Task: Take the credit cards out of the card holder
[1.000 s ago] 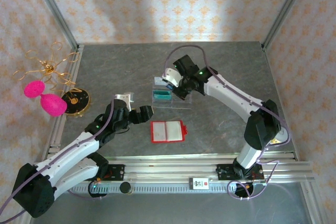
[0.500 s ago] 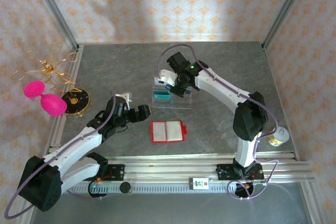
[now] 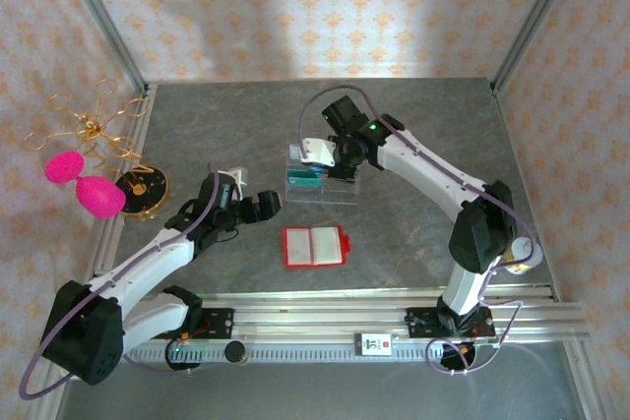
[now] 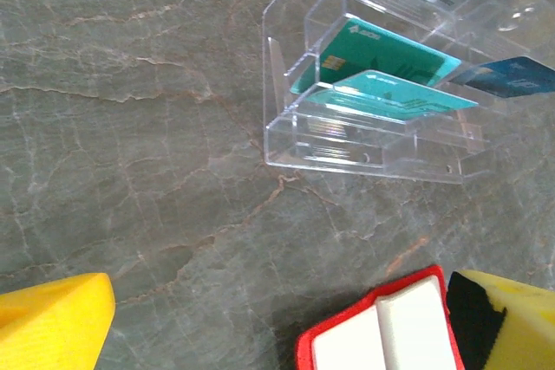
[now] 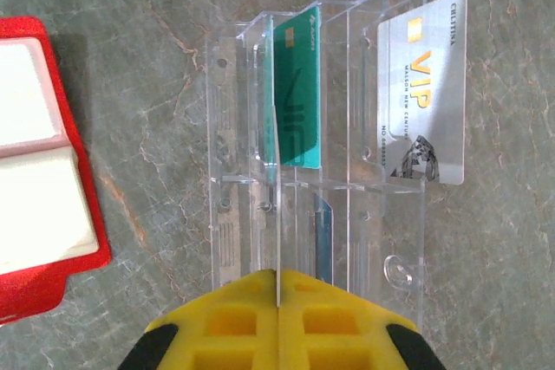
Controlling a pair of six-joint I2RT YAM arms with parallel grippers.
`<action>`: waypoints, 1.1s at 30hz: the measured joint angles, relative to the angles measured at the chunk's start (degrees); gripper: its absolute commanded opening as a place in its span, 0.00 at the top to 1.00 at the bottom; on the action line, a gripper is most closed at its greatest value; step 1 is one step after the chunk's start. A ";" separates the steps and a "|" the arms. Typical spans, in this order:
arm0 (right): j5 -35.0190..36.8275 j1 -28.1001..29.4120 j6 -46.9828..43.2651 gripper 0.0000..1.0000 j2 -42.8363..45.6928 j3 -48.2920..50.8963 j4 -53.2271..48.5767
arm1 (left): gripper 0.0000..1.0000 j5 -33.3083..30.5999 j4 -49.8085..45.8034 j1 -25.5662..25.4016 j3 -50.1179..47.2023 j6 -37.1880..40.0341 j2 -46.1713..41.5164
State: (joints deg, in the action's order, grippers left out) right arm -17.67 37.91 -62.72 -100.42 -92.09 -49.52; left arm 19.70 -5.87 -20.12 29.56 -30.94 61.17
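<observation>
Counter (image 4: 130, 127) is looking like grey veined stone, smooth, low sheen. Slotted tray (image 5: 232, 171) is showing as clear glossy plastic, throwing glare. Teal card (image 5: 299, 101) and whitish VIP card (image 5: 425, 101) are reading as glossy plastic. Red wallet (image 5: 91, 223) rim is looking matt. Right tool (image 5: 277, 282) pads (image 5: 230, 322) are looking matt yellow.

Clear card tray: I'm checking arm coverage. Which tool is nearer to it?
Right. The right tool, shut, hangs directly over the clear card tray; the left tool, open, sits apart, off to its left.
</observation>
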 measured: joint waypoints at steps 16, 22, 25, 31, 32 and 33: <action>2.27 -3.67 -4.72 0.98 -5.97 0.07 -0.61 | 0.01 0.46 -0.85 3.04 2.14 1.55 6.10; 4.42 -4.31 -4.70 0.98 -7.23 -0.52 -0.59 | 0.01 0.92 -0.81 3.67 2.67 1.97 6.34; 4.90 -4.33 -4.70 0.97 -7.28 -0.83 -0.61 | 0.01 1.03 -0.81 3.67 2.69 1.95 6.78; 5.79 -4.33 -4.68 0.97 -7.28 -1.66 -0.59 | 0.01 1.57 -0.74 3.67 2.69 1.92 7.50; 5.90 -4.33 -4.68 0.97 -7.28 -1.66 -0.57 | 0.01 1.77 -0.72 3.67 2.69 1.92 7.61; 5.95 -4.33 -4.68 0.97 -7.28 -1.66 -0.59 | 0.01 2.03 -0.72 3.67 2.67 1.90 7.67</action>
State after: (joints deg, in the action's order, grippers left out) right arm -11.73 33.58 -67.40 -107.70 -93.76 -50.11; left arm 21.74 -6.59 -16.45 32.23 -29.04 68.84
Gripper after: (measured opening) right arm 0.041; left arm 0.992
